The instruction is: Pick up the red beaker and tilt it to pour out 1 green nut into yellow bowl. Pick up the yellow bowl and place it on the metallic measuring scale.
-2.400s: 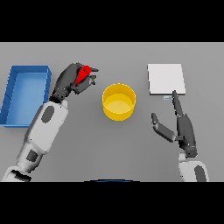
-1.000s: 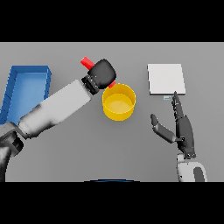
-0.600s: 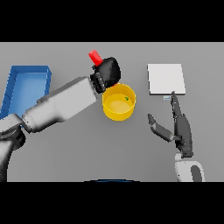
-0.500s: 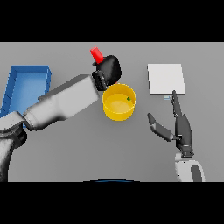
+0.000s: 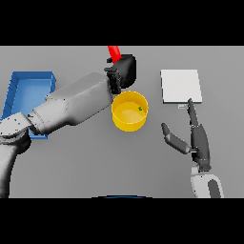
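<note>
We see the left robot hand [image 5: 125, 70] raised over the grey worktop [image 5: 95, 162], its dark fingers curled round the red beaker [image 5: 114, 52], of which only the upper part shows above the hand. The beaker leans toward 11 o'clock and sits just beyond the far rim of the round yellow bowl [image 5: 129, 111]. The hand itself is just beyond that rim at the bowl's 12 o'clock. Inside the bowl we make out one small green nut [image 5: 140, 108], lying toward its 3 o'clock side.

At 2 o'clock from the bowl, well apart from it, lies the flat square metallic measuring scale [image 5: 180, 86]. The right robot hand [image 5: 196, 138] shows at the bowl's 4 o'clock, fingers straight and pointing toward the scale, thumb spread out to the side, holding nothing. A blue rectangular tray [image 5: 19, 90] sits at 9 o'clock, partly behind the left arm.
</note>
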